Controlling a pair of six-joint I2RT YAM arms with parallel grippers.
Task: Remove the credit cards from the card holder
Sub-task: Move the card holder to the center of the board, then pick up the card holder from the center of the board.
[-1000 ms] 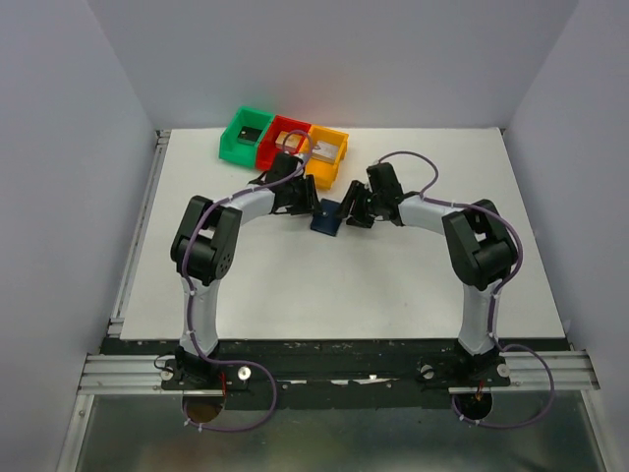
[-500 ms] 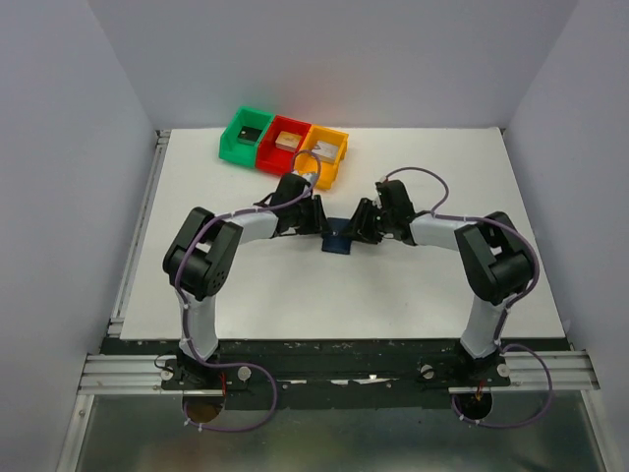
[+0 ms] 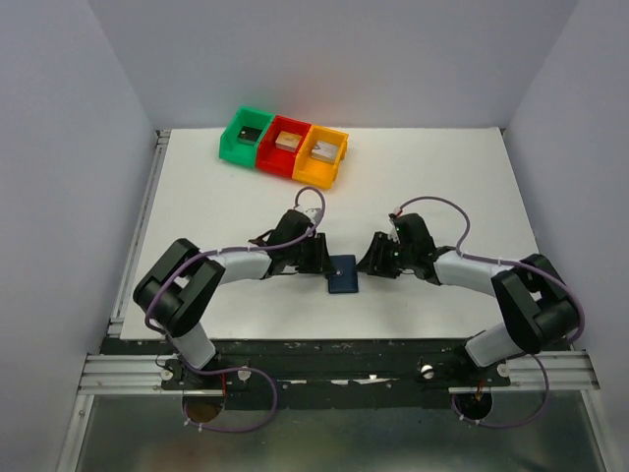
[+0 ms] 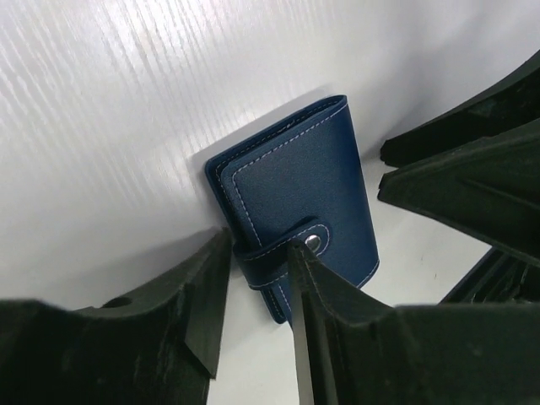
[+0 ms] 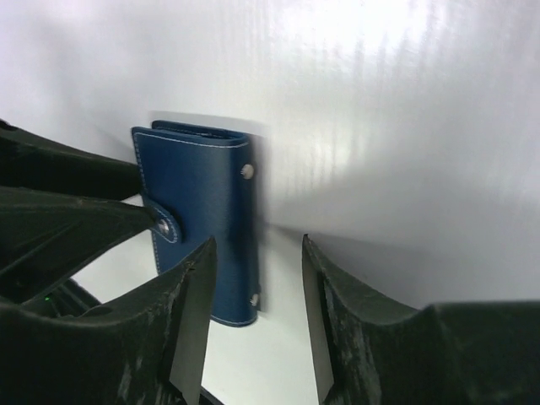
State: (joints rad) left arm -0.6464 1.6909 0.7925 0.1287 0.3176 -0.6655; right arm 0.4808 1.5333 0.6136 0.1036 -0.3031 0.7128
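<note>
Top external: card holder (image 3: 343,275) lies flat on table (image 3: 246,197), snapped closed. Credit cards unseen, presumably inside. Left gripper (image 3: 320,264) sits at holder's left, right gripper (image 3: 371,264) at holder's right. Both arms low, forearms angled inward, likely to brace holder and free strap (image 4: 274,257). Left jaws straddle strap edge; clamped or not, cannot tell. Right jaws apart beside opposite edge.

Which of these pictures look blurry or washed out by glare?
Left wrist view: card holder sharp, stitching clear, streaky glare on the table. Right wrist view: the holder's right edge is smeared, table glare bright. Top view: evenly lit.
</note>
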